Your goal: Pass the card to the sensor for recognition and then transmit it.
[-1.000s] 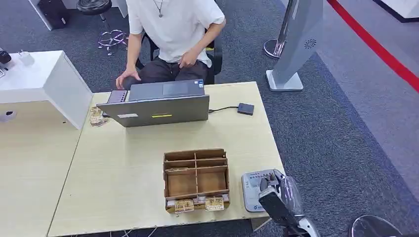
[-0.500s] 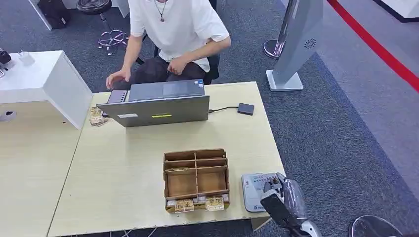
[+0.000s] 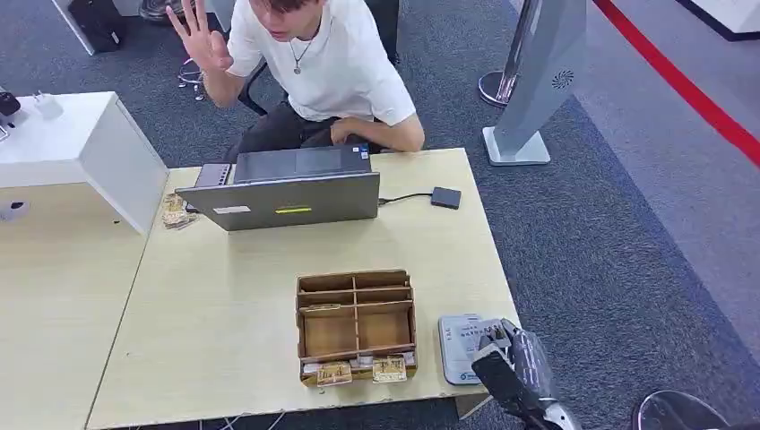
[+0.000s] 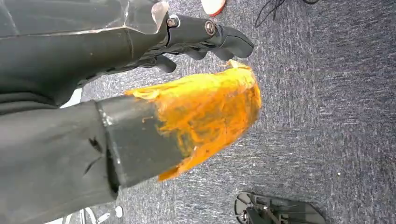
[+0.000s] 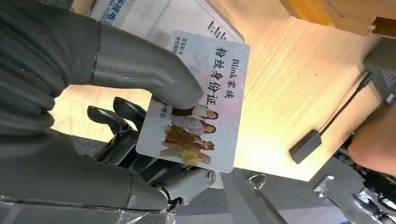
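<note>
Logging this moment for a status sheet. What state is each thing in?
card: held by right hand, thumb pressed on its printed face
card reader: flat at table corner, right hand over it
laptop: open
divided cardboard box: upright
left hand: holds nothing

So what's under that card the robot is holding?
Beneath the card in the right hand lies a white card reader on the wooden table; hand and card hide much of it.
</note>
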You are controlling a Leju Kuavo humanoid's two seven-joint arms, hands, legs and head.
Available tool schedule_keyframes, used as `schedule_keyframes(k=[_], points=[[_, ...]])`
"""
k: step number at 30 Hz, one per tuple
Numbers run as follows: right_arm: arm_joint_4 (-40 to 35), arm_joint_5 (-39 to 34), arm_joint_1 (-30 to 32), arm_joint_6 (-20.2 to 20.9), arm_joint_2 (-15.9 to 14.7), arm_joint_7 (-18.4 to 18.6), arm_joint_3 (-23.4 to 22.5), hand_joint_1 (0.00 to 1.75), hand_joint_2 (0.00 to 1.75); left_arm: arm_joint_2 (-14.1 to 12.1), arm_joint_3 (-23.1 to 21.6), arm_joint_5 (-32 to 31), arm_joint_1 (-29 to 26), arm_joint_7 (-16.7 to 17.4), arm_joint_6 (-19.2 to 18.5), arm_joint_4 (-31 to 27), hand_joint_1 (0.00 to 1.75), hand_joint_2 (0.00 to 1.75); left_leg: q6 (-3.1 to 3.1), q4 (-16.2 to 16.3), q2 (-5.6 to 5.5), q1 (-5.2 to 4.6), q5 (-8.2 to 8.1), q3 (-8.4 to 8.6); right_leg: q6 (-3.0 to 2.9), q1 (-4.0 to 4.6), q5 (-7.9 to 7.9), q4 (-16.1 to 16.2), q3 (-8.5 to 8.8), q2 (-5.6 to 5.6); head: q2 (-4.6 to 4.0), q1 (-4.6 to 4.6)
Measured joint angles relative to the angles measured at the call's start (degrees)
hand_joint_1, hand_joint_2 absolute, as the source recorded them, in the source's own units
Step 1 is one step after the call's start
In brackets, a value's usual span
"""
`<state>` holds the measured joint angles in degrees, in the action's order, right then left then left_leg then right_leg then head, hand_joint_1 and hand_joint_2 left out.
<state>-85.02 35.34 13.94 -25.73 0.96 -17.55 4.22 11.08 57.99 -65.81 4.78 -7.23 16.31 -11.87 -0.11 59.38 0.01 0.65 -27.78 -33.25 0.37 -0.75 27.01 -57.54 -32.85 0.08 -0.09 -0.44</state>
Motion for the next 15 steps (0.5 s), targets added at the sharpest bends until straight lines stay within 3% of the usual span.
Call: schedule_keyframes(k=[15], points=[[1.36, 1.86, -0.58, 0.55, 0.59, 1.05, -0.11, 1.75, 1.75, 0.0, 0.0, 0.11, 0.0, 0.0, 0.0, 0.0, 0.0, 0.0, 0.0, 0.0, 0.0, 0.0, 0.0, 0.0, 0.0, 0.0, 0.0, 0.0, 0.0, 0.0, 0.0, 0.0]])
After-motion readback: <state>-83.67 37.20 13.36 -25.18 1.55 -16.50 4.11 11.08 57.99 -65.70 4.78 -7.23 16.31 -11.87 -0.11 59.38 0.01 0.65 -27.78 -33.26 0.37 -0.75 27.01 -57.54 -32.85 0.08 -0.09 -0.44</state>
